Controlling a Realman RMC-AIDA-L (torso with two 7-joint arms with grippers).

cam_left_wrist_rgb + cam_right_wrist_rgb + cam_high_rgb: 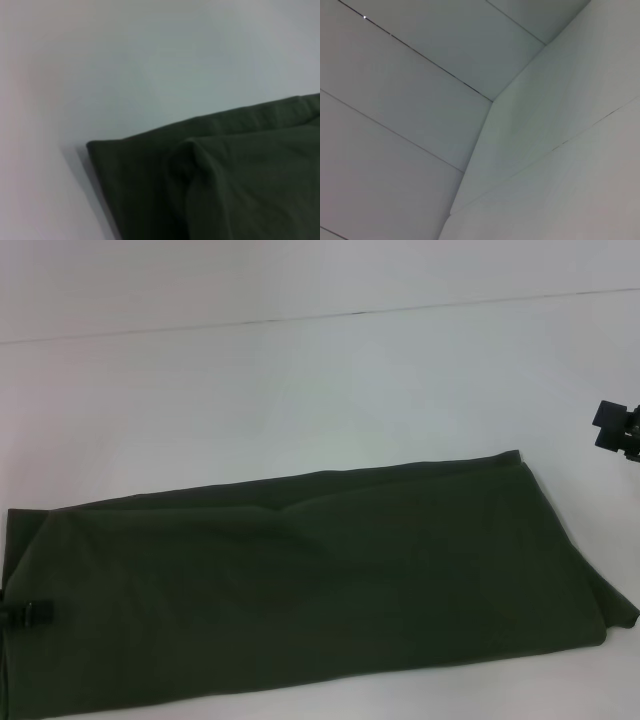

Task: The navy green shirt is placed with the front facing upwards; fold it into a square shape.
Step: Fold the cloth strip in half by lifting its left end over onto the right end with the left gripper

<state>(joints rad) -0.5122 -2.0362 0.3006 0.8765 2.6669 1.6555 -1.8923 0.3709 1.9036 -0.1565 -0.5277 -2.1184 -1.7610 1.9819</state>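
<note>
— What's over on the robot's left side, from where you stand?

— The left gripper [30, 614], a small black piece, barely pokes in at the edge of the head view; it sits right at the left end of the navy green shirt [310, 585], a large dark olive-green cotton T-shirt folded into a long band; its fingers are apart; I cannot tell whether it touches the cloth.

— And the shirt itself?

— It lies flat on the white table [300, 380], stretching from that gripper across towards the other arm; only plain green cloth shows, no lettering; a soft crease runs along its far side; the left wrist view shows a corner of it [225, 175], with one layer folded over another and a rounded bump where the upper layer turns.

— The right side?

— The right end of the band stops short of the right gripper [620, 430], a black block hanging beyond the shirt's far right corner, apart from the cloth, over bare table; its fingers are not clear enough to judge, so I cannot tell their state; its wrist camera sees only pale panels [420, 100] with thin dark seams, and no shirt.
</note>
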